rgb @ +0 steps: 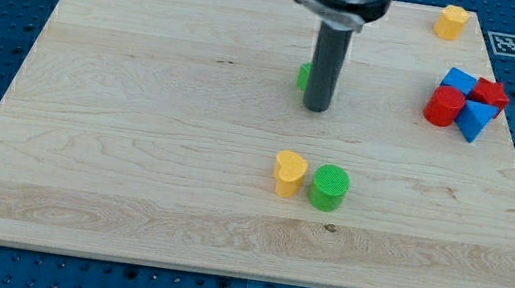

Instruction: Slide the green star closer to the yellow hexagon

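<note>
No readable text, numbers or brands anywhere — only sign is a black-and-white fiducial marker tag [505, 44] at about 2 o'clock, lying just off the wooden board's [136, 147] corner — pattern only, no legible characters.

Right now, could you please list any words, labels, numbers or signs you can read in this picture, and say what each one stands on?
No readable words or numbers anywhere.
One sign: a black-and-white square marker tag beside the wooden board's top right corner; a pattern, no text.
The blocks carry no labels.
</note>
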Action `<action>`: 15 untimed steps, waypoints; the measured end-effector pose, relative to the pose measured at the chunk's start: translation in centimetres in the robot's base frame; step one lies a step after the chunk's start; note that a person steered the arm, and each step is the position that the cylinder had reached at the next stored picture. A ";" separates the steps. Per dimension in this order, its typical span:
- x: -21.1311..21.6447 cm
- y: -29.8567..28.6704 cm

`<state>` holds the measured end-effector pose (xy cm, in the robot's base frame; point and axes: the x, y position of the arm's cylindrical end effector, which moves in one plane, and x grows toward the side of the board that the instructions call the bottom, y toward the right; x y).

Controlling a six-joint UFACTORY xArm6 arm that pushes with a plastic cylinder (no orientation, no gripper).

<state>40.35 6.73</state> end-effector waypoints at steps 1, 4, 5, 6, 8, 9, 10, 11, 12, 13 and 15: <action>-3.6 0.4; -11.3 0.9; -6.1 1.7; -3.4 -1.1; -9.6 -8.8; -12.3 -7.8; -12.4 -3.5; -11.5 0.3; -11.5 -1.4; -10.6 -4.0; -9.1 0.4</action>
<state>31.23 7.09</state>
